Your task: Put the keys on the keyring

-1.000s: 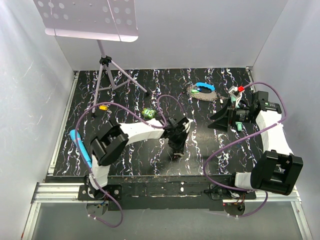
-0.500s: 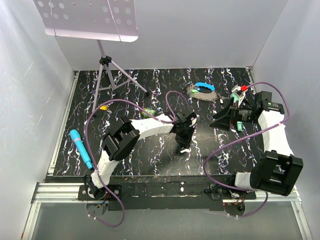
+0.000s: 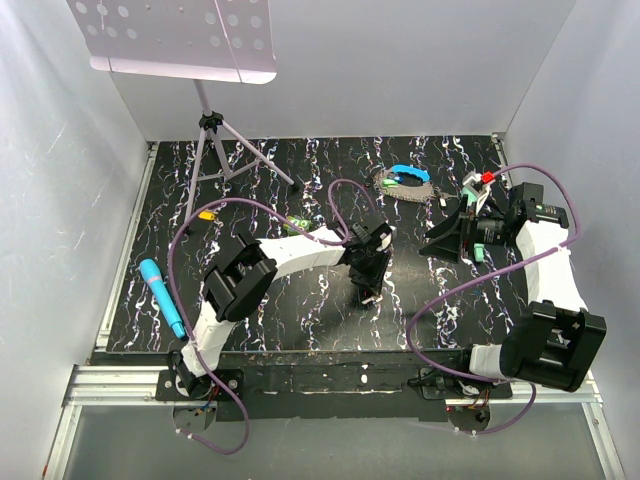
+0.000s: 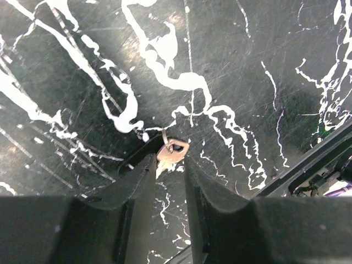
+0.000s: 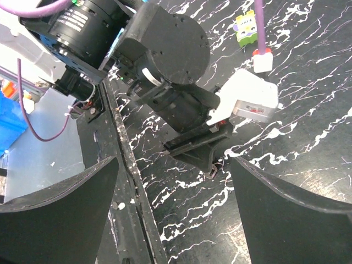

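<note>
Key point(image 4: 169, 153) sits between the slightly parted tips of the left end effector point(image 4: 168, 168), low on the surface point(image 3: 250, 180); can't tell if gripped. Keyring point(image 3: 405, 180) lies at its 1 o'clock. Right end effector point(image 3: 442, 240) gapes wide, empty.

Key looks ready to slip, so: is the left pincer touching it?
Cannot tell. The left wrist view shows the key between the fingertips of the left pincer, neither contact nor gap plain.

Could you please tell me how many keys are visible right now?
1: a small coppery metal key on the black marbled table, between the left gripper's fingertips. Others near the grey beaded-chain keyring may be too small to see.
</note>
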`<state>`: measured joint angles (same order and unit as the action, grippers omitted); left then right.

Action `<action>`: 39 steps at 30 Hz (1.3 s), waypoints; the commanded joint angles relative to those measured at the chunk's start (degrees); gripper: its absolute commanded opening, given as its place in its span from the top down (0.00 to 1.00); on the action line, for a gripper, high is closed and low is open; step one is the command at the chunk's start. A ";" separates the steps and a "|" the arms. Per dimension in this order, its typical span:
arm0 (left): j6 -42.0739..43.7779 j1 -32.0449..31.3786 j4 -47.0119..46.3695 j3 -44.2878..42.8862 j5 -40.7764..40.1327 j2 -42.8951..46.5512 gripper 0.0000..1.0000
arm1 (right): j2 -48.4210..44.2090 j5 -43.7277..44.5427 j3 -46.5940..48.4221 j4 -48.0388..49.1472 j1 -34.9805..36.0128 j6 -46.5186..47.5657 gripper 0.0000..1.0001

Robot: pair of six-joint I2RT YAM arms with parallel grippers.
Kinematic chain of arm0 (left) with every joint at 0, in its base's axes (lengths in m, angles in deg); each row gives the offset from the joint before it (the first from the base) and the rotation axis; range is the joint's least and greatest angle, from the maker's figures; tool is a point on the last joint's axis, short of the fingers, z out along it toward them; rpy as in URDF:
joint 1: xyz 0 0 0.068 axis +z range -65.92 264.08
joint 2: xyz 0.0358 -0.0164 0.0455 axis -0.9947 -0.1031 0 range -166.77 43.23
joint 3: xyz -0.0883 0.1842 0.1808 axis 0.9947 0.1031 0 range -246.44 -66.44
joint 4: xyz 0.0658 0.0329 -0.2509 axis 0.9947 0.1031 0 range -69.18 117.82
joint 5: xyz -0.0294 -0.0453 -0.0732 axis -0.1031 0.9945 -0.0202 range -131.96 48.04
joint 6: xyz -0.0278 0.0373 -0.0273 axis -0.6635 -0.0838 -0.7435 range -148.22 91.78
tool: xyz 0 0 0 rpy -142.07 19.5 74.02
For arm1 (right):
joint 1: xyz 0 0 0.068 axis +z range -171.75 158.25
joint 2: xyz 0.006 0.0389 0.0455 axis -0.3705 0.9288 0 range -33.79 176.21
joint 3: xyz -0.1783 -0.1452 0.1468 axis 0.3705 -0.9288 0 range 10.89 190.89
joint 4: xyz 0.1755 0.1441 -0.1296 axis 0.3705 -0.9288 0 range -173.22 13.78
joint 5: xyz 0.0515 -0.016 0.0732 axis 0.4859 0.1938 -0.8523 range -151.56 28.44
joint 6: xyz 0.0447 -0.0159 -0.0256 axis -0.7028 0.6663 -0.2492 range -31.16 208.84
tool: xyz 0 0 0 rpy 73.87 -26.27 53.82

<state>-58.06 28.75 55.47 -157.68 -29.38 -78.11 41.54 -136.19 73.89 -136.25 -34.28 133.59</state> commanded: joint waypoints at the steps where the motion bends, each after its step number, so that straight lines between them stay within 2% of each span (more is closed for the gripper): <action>1: 0.92 1.10 -1.52 3.43 -2.73 8.73 0.71 | 0.25 1.41 2.12 -2.28 -0.21 3.93 0.08; 4: 2.51 2.15 -3.10 9.04 -5.71 16.28 0.66 | 1.13 2.47 1.77 -5.52 -0.21 10.33 0.08; 7: 5.58 3.47 -4.94 15.98 -9.32 25.07 0.55 | 2.62 2.82 2.30 -14.03 0.75 24.97 0.06; 10: 9.44 4.96 -6.26 22.58 -14.14 34.12 0.38 | 4.21 2.65 1.60 -26.93 1.28 50.25 0.05; 12: 11.12 6.98 -7.84 27.06 -14.08 39.66 0.19 | 5.70 3.70 0.29 -31.28 1.20 65.74 0.05; 13: 11.65 8.56 -8.89 29.34 -12.94 42.04 0.10 | 6.84 4.83 0.10 -31.29 1.89 68.68 0.05; 14: 12.00 10.57 -9.69 31.11 -9.97 45.02 0.07 | 8.33 6.76 0.80 -31.29 2.86 71.15 0.05; 18: 14.63 16.47 -10.92 36.21 -2.48 50.75 0.05 | 15.45 15.55 6.77 -30.77 10.49 69.95 0.14; 23: 14.65 16.83 -15.22 41.66 0.60 53.75 0.08 | 18.71 27.32 9.59 -20.32 22.18 60.56 0.25; 26: 12.28 16.83 -19.09 45.35 1.83 55.41 0.09 | 21.87 33.65 10.73 -17.49 27.90 59.22 0.33; 30: 10.95 16.83 -20.15 48.61 0.78 58.93 0.09 | 26.44 39.11 12.49 -17.32 32.56 58.52 0.45; 39: 8.84 16.83 -20.24 52.39 0.78 62.98 0.09 | 28.73 43.43 11.18 -9.58 37.58 55.80 0.50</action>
<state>-47.81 45.63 37.02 -106.60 -29.25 -16.96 69.87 -95.45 84.60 -148.75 1.83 190.68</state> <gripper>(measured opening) 0.913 0.508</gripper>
